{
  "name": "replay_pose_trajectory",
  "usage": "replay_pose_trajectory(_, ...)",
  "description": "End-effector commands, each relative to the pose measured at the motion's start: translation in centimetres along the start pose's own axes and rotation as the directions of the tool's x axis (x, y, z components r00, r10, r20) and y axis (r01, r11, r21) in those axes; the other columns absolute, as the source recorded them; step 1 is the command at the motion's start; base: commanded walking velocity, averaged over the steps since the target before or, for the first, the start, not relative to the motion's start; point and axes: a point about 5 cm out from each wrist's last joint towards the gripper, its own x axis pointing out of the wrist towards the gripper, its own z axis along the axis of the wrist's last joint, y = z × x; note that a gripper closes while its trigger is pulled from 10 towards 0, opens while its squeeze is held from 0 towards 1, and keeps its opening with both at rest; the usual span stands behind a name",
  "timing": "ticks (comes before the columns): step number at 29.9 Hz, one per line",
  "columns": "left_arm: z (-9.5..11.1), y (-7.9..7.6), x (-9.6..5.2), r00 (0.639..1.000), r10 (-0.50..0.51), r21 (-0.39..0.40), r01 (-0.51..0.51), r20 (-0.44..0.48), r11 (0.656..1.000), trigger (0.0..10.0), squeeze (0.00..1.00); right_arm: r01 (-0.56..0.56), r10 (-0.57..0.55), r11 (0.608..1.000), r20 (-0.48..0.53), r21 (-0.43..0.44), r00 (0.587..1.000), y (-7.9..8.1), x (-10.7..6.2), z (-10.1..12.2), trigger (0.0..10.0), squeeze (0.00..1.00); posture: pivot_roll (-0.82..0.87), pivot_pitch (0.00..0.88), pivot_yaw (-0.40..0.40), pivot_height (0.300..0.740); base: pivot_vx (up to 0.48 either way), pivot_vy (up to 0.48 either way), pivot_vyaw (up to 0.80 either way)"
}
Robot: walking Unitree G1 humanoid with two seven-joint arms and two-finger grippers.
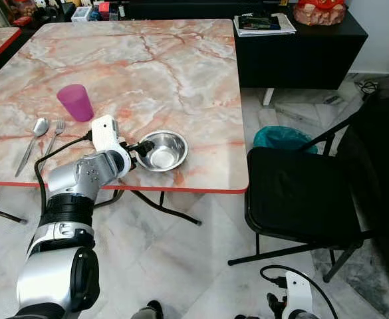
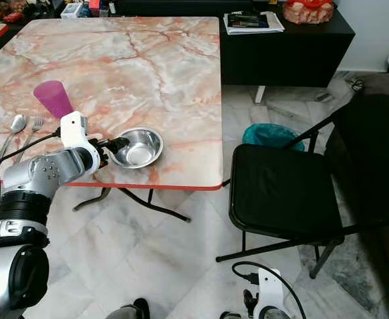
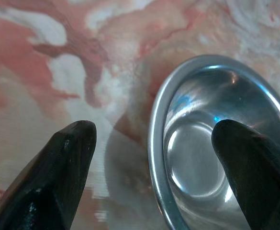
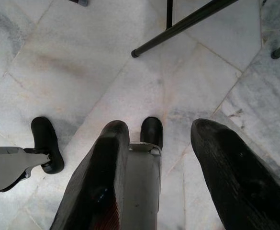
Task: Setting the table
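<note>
Left end effector [image 1: 138, 147] at steel bowl [image 1: 162, 150], near front edge of marble surface [image 1: 147, 60]. Fingers spread, straddling rim at bowl's 9 o'clock: one inside, one outside. Cup [image 1: 76, 102], spoon [image 1: 33, 143], fork [image 1: 53, 135] toward 10 o'clock. Advice: pinch rim squarely; thin wall may slip or tilt. Right end effector [image 4: 154, 167] idle, fingers apart, over floor.

Black folding chair [image 1: 300, 193] beside table; teal bin [image 1: 282, 138] behind it; papers [image 1: 263, 24] on black cabinet [image 1: 300, 53].
</note>
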Motion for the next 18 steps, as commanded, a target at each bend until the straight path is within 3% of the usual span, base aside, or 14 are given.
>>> replay_pose_trajectory(1,0.54,-0.18,0.04,1.000,0.001,-0.011,-0.001,0.018,1.000,8.2,0.00,0.008,-0.007,1.000,-0.015,0.013,1.000,-0.10,-0.12,-0.68,10.0,0.00,0.01,0.185,0.048,0.740,0.000,0.000,0.00)
replay_pose_trajectory(2,0.54,-0.18,0.04,1.000,0.001,-0.011,-0.001,0.018,1.000,8.2,0.00,0.008,-0.007,1.000,-0.015,0.013,1.000,-0.10,-0.12,-0.68,10.0,0.00,0.01,0.185,0.048,0.740,0.000,0.000,0.00)
replay_pose_trajectory(3,0.54,-0.20,0.08,1.000,0.003,-0.014,-0.003,0.020,1.000,3.3,0.00,0.008,-0.007,1.000,-0.015,0.013,1.000,-0.10,-0.13,-0.69,10.0,0.00,0.01,0.184,0.047,0.740,0.000,0.000,0.00)
replay_pose_trajectory(4,0.55,-0.25,0.17,1.000,0.005,-0.020,-0.005,0.022,1.000,1.1,0.00,0.007,-0.007,1.000,-0.015,0.013,1.000,-0.09,-0.13,-0.69,10.0,0.00,0.01,0.184,0.047,0.740,0.000,0.000,0.00)
replay_pose_trajectory(18,0.39,-0.25,0.36,1.000,0.016,-0.033,-0.015,0.021,0.999,1.2,0.00,0.007,-0.007,1.000,-0.016,0.012,1.000,-0.09,-0.13,-0.73,10.0,0.00,0.00,0.186,0.048,0.740,0.000,0.000,0.00)
